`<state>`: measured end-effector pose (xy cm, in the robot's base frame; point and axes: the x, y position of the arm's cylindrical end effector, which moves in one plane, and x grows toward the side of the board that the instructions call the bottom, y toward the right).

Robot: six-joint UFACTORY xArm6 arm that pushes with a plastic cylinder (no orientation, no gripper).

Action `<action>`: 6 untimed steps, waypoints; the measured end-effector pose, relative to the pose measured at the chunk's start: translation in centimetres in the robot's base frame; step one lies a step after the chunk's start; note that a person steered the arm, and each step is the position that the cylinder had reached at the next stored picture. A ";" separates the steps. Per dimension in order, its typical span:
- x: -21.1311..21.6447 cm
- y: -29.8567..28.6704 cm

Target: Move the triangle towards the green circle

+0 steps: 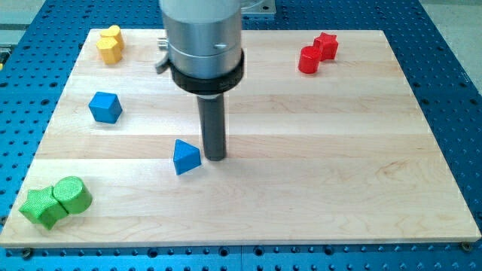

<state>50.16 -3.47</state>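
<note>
Centrally, a little toward the view's left and below mid-board: blue triangle (186, 156), one item, a small solid wedge lying flat on the wooden tabletop (324, 173). Handling, as a judgement: light, rigid, smooth-faced, likely to slide readily on the wood and to pivot if pushed off-centre; not fragile. No grasp is possible, since this rig carries no hand, so open or closed does not apply; contact is by push only, best made on the triangle's face toward the view's upper right, so that it travels down and left. My tip (215, 157) stands just beside the triangle on its right side, touching or nearly so; which of the two cannot be told. Green circle (72, 194), the destination: a short cylinder near the view's bottom-left corner, well apart from the triangle, touching a second green block (42, 207) of uncertain, lobed outline. Blue cube (105, 107): up and left of the triangle, clear of the likely path. Yellow blocks (110, 44), two touching, at the top left; shapes indistinct. Red blocks (317, 53), two touching, at the top right, one star-like. Brands, labels, writing: none legible on any item, the board, or the arm's metal housing (203, 38).
</note>
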 end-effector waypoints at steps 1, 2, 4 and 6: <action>2.5 -5.0; -1.5 -6.0; 2.9 -10.5; 11.7 -8.5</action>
